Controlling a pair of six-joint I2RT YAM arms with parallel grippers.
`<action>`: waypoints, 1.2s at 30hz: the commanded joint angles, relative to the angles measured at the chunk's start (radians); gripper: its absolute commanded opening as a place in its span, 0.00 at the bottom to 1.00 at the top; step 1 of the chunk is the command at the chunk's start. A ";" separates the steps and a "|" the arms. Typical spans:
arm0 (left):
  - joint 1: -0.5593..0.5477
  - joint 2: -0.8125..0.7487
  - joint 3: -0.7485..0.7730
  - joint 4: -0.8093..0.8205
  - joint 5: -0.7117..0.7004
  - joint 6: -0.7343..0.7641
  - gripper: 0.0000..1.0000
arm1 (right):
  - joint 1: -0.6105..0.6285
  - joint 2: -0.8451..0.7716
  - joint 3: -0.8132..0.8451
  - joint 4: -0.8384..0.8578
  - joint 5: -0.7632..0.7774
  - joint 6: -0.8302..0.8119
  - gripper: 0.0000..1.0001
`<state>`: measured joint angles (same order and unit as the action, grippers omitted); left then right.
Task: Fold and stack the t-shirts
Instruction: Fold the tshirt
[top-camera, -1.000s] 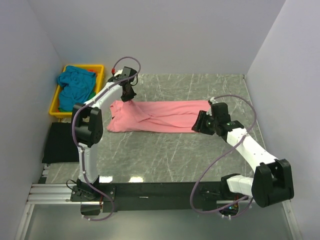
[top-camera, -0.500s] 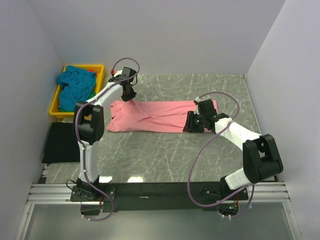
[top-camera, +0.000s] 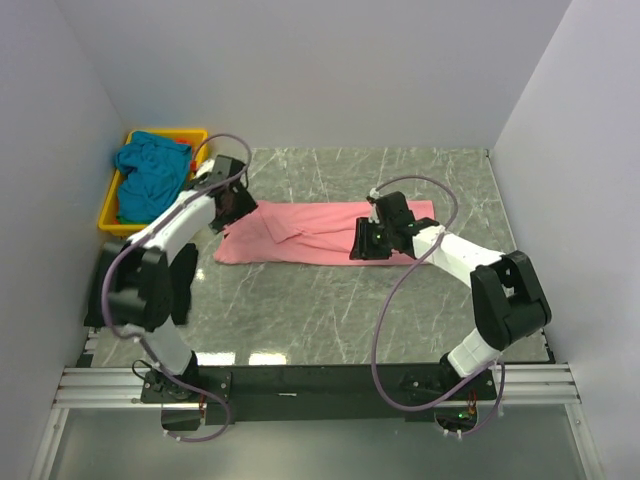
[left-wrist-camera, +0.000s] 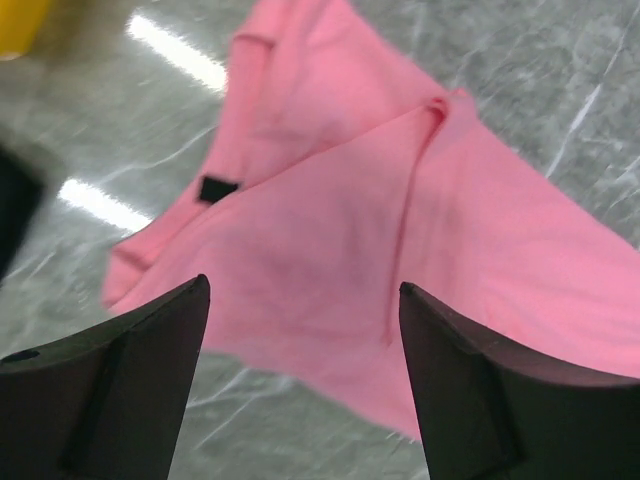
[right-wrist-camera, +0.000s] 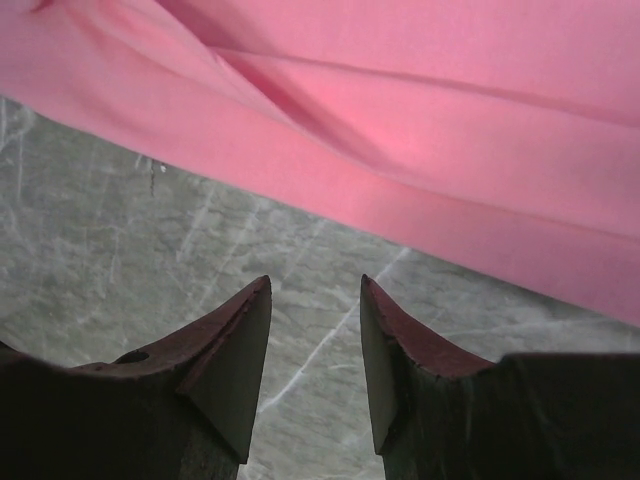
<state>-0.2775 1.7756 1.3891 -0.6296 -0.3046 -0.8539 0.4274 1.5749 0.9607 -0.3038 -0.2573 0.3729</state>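
A salmon pink t-shirt (top-camera: 310, 232) lies flattened across the middle of the marble table, folded lengthwise into a long band. My left gripper (top-camera: 232, 208) hovers over its left end, open, with nothing between its fingers; the left wrist view shows the pink cloth (left-wrist-camera: 400, 200) below the gripper (left-wrist-camera: 303, 285). My right gripper (top-camera: 358, 247) sits at the shirt's near edge, right of the middle. It is open and empty (right-wrist-camera: 315, 280), over bare table just short of the pink hem (right-wrist-camera: 420, 120). A teal blue t-shirt (top-camera: 150, 168) lies crumpled in the tray.
The yellow plastic tray (top-camera: 108, 214) stands at the back left against the wall, with bits of green and red cloth under the teal one. A folded black t-shirt lies at the left table edge. Grey walls close in the left, back and right sides.
My left gripper has opened, let go of the shirt's far left corner and drawn back to the left. My right gripper has slid left along the shirt's near edge.
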 joint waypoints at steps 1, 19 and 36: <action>0.032 -0.145 -0.160 0.021 -0.016 -0.045 0.81 | 0.016 0.028 0.052 0.037 -0.013 -0.008 0.48; 0.129 -0.111 -0.355 0.123 -0.013 -0.045 0.60 | 0.060 0.143 0.076 0.098 -0.008 -0.003 0.43; 0.178 -0.107 -0.437 0.082 -0.042 -0.036 0.32 | -0.027 0.201 -0.030 0.170 0.030 0.115 0.39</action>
<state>-0.1158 1.6833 0.9813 -0.5106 -0.3107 -0.9031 0.4389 1.7691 0.9665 -0.1318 -0.2646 0.4747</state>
